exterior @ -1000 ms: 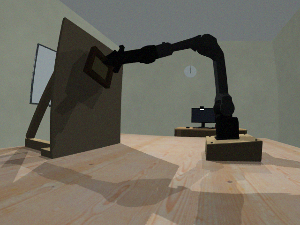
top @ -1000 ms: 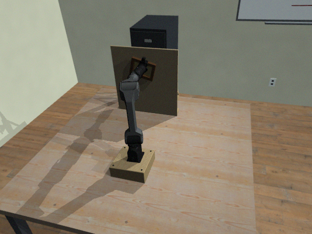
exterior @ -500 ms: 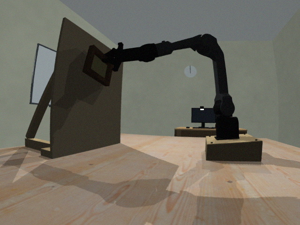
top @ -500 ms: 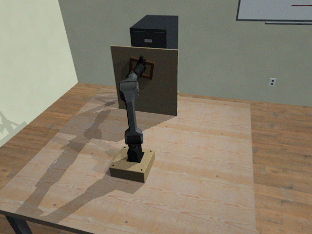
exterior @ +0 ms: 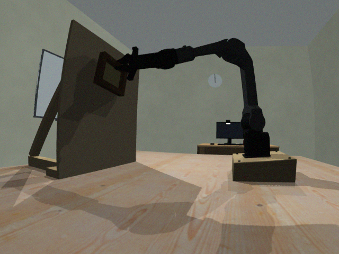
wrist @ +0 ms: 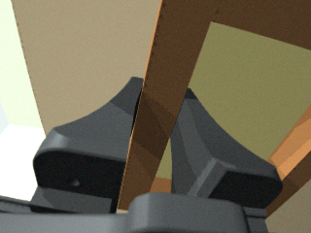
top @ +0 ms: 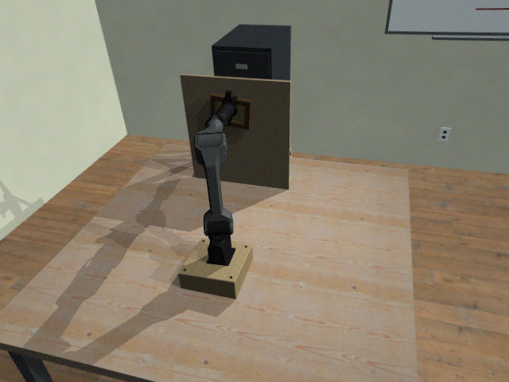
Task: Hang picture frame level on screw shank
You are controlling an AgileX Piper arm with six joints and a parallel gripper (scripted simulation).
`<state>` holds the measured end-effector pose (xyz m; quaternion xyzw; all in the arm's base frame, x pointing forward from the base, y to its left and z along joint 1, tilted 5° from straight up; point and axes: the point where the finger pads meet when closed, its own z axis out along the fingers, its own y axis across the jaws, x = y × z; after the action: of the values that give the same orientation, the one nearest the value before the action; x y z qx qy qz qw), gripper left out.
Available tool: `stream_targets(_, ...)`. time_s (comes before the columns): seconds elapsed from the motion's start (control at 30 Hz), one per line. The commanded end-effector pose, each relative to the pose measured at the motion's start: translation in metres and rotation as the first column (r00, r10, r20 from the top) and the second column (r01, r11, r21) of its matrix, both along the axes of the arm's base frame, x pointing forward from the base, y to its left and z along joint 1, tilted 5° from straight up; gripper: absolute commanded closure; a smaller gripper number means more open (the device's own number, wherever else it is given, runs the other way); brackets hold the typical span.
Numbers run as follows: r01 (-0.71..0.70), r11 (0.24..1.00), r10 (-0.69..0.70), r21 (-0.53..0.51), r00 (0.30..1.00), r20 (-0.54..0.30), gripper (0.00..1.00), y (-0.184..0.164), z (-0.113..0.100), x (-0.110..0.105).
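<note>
A brown wooden picture frame [top: 245,116] [exterior: 101,73] [wrist: 172,63] is held up against the upright board [top: 262,152] [exterior: 92,136]. It sits close to level in the top view, with a slight tilt. My gripper [top: 228,99] [exterior: 122,64] [wrist: 157,97] is shut on the frame's top bar, one finger on each side. The arm rises from its base block [top: 215,273] [exterior: 264,166] and bends at the elbow to reach the board. The screw is hidden behind the frame and the gripper.
The board stands at the far left of the table [top: 328,267] [exterior: 164,213], propped by a wooden brace [exterior: 45,125] behind it. A black filing cabinet [top: 254,51] stands behind the board. A whiteboard [top: 448,16] hangs on the far wall.
</note>
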<state>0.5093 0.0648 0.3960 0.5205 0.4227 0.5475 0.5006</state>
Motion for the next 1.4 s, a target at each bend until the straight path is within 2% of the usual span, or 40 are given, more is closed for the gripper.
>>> stream_targets(0.0,0.003,1.000,-0.003,-0.006,1.000,0.010,1.00,0.0001,0.0045,-0.0004)
stream_targets(1.37,0.010,0.995,-0.010,-0.099,1.000,0.006,1.00,0.0061,0.0055,-0.0002)
